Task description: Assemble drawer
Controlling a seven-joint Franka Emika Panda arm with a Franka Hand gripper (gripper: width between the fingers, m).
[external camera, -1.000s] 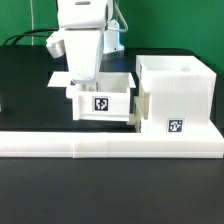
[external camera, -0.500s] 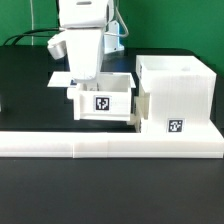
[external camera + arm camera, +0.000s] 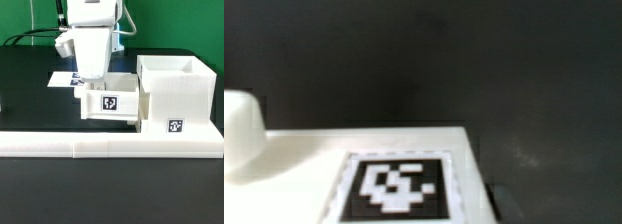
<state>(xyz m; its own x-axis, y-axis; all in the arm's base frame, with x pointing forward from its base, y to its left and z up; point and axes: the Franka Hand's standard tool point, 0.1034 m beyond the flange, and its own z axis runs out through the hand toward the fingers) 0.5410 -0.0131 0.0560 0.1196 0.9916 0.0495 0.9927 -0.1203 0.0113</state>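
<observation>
Arm comes down near-vertical from above, white wrist housing over rear of tray (image 3: pixel 109 100). Pincer (image 3: pixel 92 81) tips hidden behind tray's front wall; cannot tell whether spread or closed. Tray: white plastic, open-topped, boxy, square tag on front, touching tall white housing (image 3: pixel 178 92) on exterior view's right. Both on black matte worktop (image 3: pixel 25 90), behind low white border wall (image 3: pixel 70 145). Wrist view: blurred tag on flat white sheet (image 3: pixel 393 185).
</observation>
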